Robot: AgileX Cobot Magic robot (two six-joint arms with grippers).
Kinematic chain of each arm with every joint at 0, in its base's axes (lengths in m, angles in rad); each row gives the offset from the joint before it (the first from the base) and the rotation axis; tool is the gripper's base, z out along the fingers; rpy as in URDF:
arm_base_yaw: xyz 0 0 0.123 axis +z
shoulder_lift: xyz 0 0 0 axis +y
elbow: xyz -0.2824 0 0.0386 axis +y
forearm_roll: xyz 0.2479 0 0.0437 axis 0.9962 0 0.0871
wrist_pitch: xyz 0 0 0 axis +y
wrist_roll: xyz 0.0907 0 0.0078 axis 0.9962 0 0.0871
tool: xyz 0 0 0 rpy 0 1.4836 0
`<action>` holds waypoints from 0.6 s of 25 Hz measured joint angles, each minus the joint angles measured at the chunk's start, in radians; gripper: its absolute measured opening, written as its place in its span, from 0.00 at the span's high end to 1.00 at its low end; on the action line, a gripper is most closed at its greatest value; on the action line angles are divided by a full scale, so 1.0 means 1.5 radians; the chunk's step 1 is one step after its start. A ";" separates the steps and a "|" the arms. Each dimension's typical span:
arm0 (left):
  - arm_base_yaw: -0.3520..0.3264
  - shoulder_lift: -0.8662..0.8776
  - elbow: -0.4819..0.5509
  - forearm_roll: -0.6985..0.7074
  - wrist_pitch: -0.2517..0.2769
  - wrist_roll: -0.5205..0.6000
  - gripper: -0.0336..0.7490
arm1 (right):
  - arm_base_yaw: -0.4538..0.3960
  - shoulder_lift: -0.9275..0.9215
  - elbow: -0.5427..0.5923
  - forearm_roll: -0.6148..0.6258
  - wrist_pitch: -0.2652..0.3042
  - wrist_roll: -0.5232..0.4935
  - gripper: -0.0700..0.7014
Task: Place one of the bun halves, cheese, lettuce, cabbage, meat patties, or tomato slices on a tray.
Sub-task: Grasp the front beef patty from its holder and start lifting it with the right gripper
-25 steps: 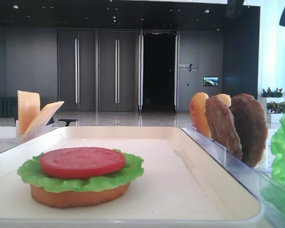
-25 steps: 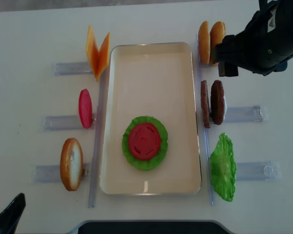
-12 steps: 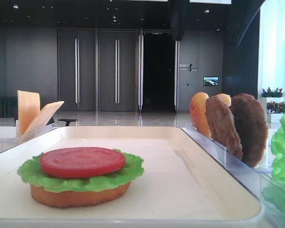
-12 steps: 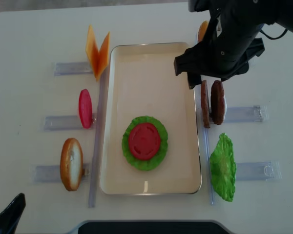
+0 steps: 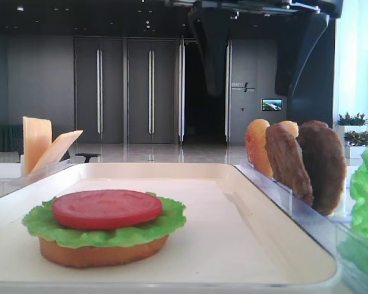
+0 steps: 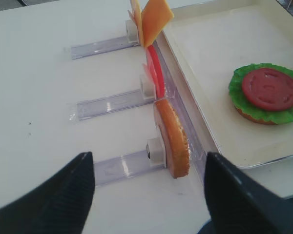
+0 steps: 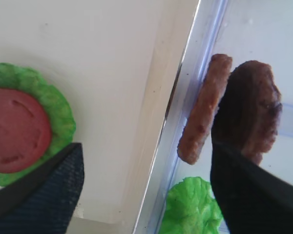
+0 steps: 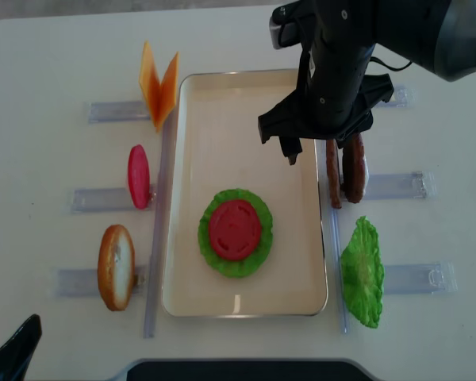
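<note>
Cream-white tray: lies lengthwise in the middle of the bench, between two rows of clear racks.
Stack on tray: a bun half at the bottom, lettuce on it, a tomato slice on top, in the tray's near half.
Meat patties: two, upright on edge in a rack just right of the tray.
Right end effector: above the tray's right rim beside the patties, fingers spread wide, holding nothing.
Left end effector: fairly high over the bench's near left, fingers wide apart and empty.
Left racks: cheese, a second tomato slice, another bun half.
Right racks: a loose lettuce leaf; two more bun halves.
</note>
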 joint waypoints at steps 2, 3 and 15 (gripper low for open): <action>0.000 0.000 0.000 0.000 0.000 0.000 0.27 | -0.001 0.008 0.000 -0.005 0.000 -0.002 0.21; 0.000 0.000 0.000 0.000 0.000 0.000 0.27 | -0.002 0.011 0.000 -0.010 0.000 -0.002 0.21; 0.000 0.000 0.000 0.000 0.000 0.000 0.27 | -0.036 0.017 0.000 -0.004 0.000 -0.019 0.21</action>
